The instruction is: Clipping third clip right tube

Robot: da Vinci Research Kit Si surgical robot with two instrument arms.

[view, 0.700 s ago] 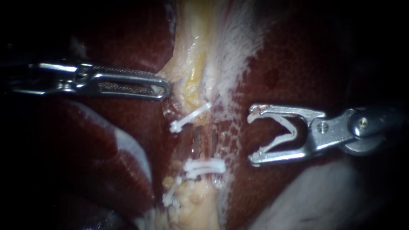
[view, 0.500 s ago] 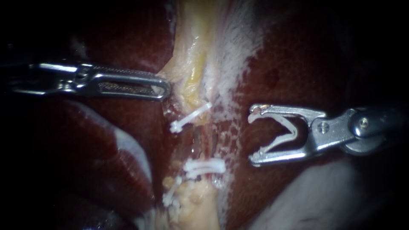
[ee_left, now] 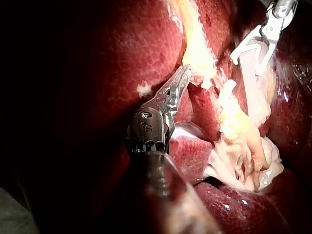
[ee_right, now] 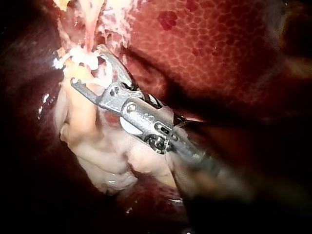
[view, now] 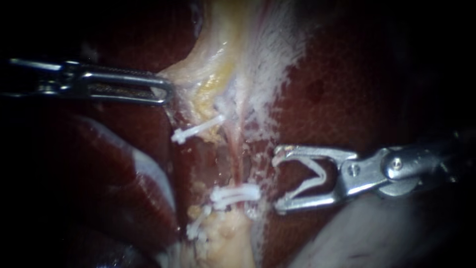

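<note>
In the endoscope view my left instrument (view: 167, 92) is shut on the edge of pale yellow tissue (view: 213, 74) and holds it stretched to the left. A thin pink tube (view: 236, 159) runs down the middle. A white clip (view: 198, 129) sits across the tissue above it, and a second clip (view: 236, 193) crosses the tube lower down. A third clip (view: 198, 229) lies below and to the left. My right instrument (view: 276, 182) stands wide, carrying an open white clip (view: 317, 177) between its jaws. Its tips are just right of the tube, beside the second clip.
Dark red liver (view: 342, 94) surrounds the field on both sides. A pale lobe (view: 377, 233) lies under my right instrument's shaft. In the right wrist view, lumpy pale tissue (ee_right: 97, 146) sits beneath the right instrument (ee_right: 87, 66).
My left instrument has drawn the pale tissue and the upper clip leftward and up. My right instrument has moved left and down, closer to the tube, still carrying its clip.
</note>
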